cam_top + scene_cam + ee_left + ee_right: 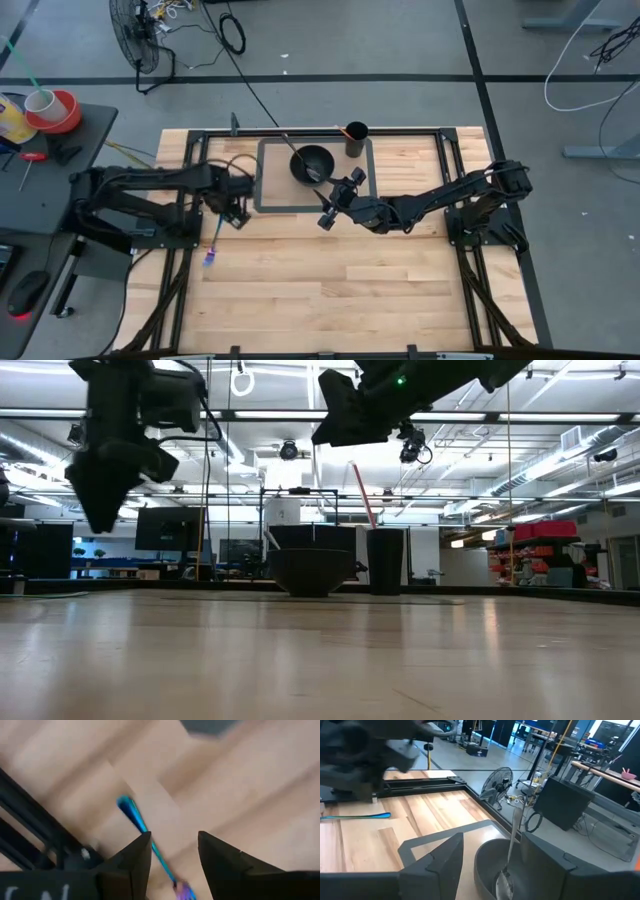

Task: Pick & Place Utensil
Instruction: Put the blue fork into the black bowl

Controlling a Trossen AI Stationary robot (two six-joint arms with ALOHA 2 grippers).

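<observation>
A blue and purple utensil lies flat on the bare wood, near the table's left side. My left gripper hovers open just far-right of it, raised off the table; in the left wrist view the utensil shows below the gap between the fingers. My right gripper is open and raised at the near right edge of a black bowl. The bowl holds a silver spoon. The blue utensil also shows far off in the right wrist view.
The bowl stands on a grey tray at the table's far middle. A black cup holding a red stick stands at the tray's far right corner. Dark rails frame the table. Bare wood fills the near half.
</observation>
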